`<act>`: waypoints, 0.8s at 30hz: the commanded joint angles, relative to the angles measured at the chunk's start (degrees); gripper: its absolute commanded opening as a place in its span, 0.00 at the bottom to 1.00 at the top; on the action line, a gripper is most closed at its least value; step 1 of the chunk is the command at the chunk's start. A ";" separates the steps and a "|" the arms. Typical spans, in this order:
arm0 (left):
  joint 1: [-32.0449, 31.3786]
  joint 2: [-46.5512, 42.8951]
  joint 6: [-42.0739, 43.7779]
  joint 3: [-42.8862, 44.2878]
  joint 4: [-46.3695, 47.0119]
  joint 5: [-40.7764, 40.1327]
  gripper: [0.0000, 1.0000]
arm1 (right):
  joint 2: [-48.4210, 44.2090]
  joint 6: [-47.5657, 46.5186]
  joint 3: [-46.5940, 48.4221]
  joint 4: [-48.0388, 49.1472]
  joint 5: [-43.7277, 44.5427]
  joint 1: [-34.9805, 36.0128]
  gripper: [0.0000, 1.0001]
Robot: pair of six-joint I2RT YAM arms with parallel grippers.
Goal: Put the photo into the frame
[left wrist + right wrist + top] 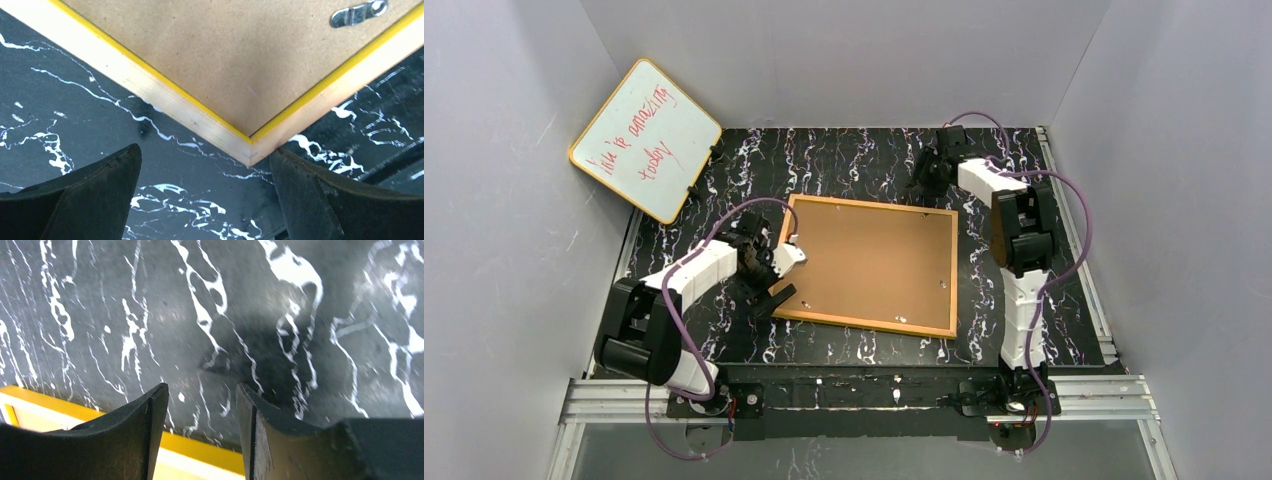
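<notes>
The frame (864,324) lies face down mid-table, its orange-brown wooden rim around a brown backing board (869,262). The photo is not in view. My left gripper (786,280) is open and empty at the frame's near-left corner. In the left wrist view the corner of the frame (165,100) points between the fingers of the left gripper (204,152), close to the right finger. My right gripper (927,170) is open and empty over bare table just beyond the frame's far-right corner. In the right wrist view the frame's yellow edge (200,450) shows below the right gripper (201,390).
A yellow-rimmed whiteboard (646,140) with red handwriting leans at the back left. Small metal clips (357,12) sit on the backing board. Grey walls enclose the black marbled table (844,160); an aluminium rail (864,392) runs along the near edge.
</notes>
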 commanded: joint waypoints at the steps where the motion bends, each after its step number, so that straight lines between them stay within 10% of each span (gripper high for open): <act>1: -1.26 -0.49 -1.81 -3.08 7.39 -6.69 0.98 | -5.32 0.08 -7.26 -2.08 0.11 -1.31 0.60; 10: -0.93 15.05 -9.87 9.14 23.45 -20.51 0.98 | -18.51 3.59 -26.26 -1.12 0.68 -1.68 0.57; 18: -0.90 37.79 -14.37 37.65 17.05 -17.66 0.98 | -36.69 7.98 -47.86 -0.59 -0.53 -1.60 0.55; 24: 0.42 38.34 -14.80 45.57 6.37 -5.78 0.98 | -49.86 10.53 -50.79 -5.14 6.73 -1.08 0.56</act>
